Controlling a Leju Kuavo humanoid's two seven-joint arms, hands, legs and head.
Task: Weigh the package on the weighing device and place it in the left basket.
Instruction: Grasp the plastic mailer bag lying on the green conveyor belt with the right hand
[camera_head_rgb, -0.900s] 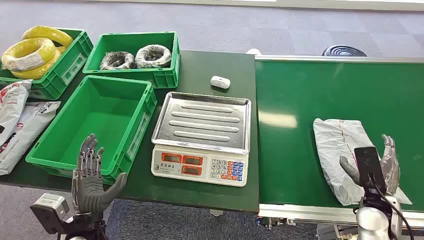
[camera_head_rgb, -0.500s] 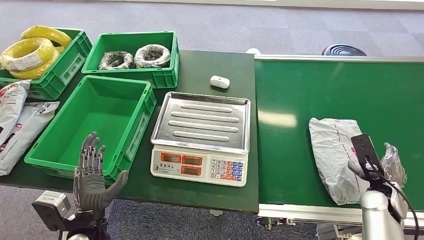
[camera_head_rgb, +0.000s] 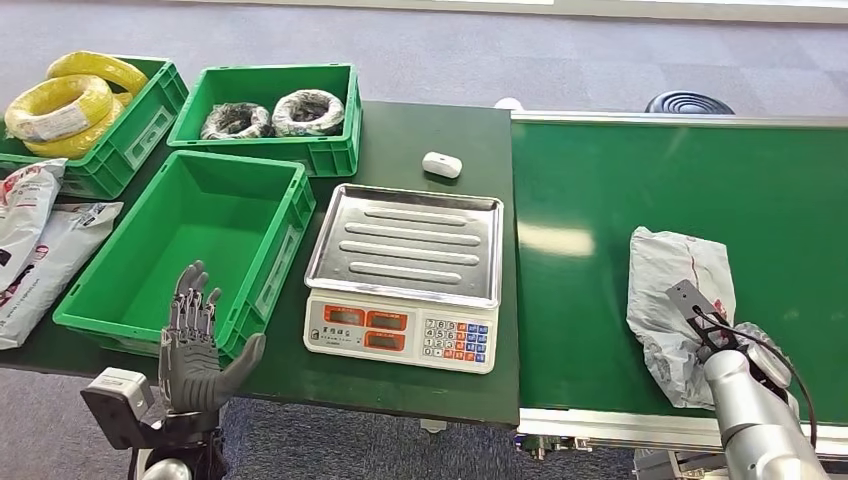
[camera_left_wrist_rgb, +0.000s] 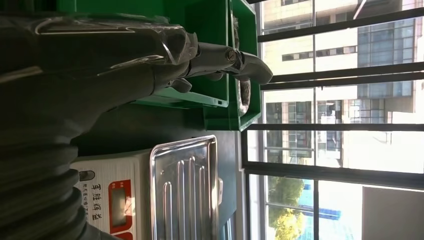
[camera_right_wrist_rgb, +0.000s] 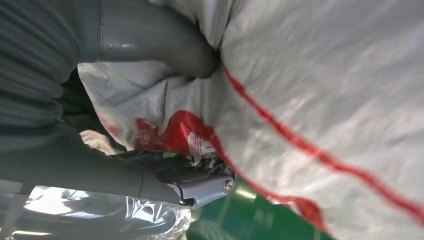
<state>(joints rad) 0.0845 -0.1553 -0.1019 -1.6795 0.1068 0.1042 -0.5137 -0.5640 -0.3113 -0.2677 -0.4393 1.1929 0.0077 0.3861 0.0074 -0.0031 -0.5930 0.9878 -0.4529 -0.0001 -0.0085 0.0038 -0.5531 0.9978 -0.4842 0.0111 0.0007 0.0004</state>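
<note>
The right robot hand (camera_head_rgb: 722, 338) is clamped on the near edge of the package (camera_head_rgb: 672, 300) — a soft, crinkly, probably light bag, lying on the green belt (camera_head_rgb: 600, 200) — bunch it firmly; left robot hand (camera_head_rgb: 195, 350) spread, idle

Yellow cable coils (camera_head_rgb: 70, 100) fill a far bin (camera_head_rgb: 120, 150); white device (camera_head_rgb: 441, 164) lies nearby.

My left hand (camera_head_rgb: 195, 352) is raised upright, palm open, fingers (camera_head_rgb: 190, 305) spread, holding nothing. My right hand (camera_right_wrist_rgb: 150, 125) reaches forward, thumb (camera_right_wrist_rgb: 165, 42) and fingers clamped on the package (camera_head_rgb: 675, 300).
</note>
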